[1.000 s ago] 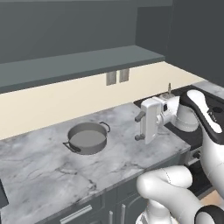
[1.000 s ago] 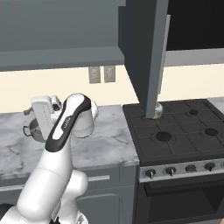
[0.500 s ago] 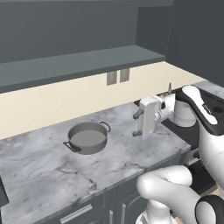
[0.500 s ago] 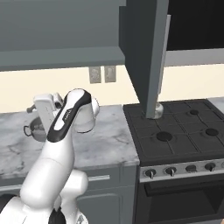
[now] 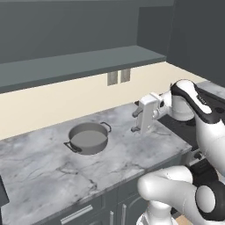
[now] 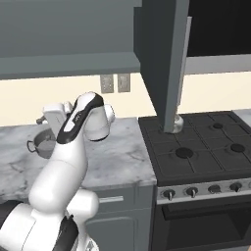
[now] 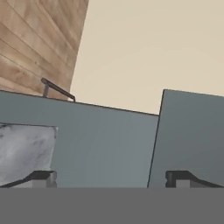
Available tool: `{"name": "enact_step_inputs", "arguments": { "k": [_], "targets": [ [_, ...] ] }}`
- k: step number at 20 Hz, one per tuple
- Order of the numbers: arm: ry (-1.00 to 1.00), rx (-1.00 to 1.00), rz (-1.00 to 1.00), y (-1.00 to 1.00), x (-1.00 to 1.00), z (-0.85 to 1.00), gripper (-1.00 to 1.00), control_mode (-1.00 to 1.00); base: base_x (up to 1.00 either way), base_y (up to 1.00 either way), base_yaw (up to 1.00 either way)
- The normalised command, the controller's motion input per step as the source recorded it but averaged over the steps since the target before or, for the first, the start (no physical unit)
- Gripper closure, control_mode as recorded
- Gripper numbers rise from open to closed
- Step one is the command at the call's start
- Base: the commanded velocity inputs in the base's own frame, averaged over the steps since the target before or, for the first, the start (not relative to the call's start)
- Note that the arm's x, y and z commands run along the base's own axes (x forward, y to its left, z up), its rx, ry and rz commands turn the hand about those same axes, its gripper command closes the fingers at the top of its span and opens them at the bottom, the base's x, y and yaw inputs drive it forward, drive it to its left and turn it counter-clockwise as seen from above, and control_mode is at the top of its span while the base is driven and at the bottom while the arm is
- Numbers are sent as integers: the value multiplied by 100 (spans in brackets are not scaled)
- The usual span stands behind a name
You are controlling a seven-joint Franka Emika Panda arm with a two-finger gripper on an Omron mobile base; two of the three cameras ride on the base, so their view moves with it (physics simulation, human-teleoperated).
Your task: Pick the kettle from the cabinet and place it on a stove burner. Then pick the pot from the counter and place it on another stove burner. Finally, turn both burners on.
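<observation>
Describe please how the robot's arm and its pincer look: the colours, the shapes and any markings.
The arm is glossy white, built of thick rounded tube segments with dark grey to black bands at the joints. A white boxy hand carries the pincer, with small dark fingertips. The base link is bulbous and white with a black ring. No cables are visible, but there is small lettering on a black band of the arm.

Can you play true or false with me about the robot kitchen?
1. The pot sits on the counter. True.
2. The end effector is squeezing the pot. False: it hangs open in the air to the pot's right, holding nothing.
3. The kettle is on the stove. True: it stands at the back left, partly hidden by the open cabinet door.
4. The pot has a lid on. False: it is open on top.
</observation>
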Motion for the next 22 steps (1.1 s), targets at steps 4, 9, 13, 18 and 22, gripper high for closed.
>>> {"name": "enact_step_inputs", "arguments": {
  "k": [4,9,13,18,22],
  "targets": [
    [-20,0,0,-11,26,-23,-100,-100,0,0,0],
    [-6,-6,0,-2,18,-21,-100,-100,0,0,0],
    [-16,0,0,0,17,-13,-100,-100,0,0,0],
    [-17,0,0,0,9,-8,-100,-100,0,0,0],
    [-18,0,0,0,12,-7,-100,-100,0,0,0]
  ]
}}
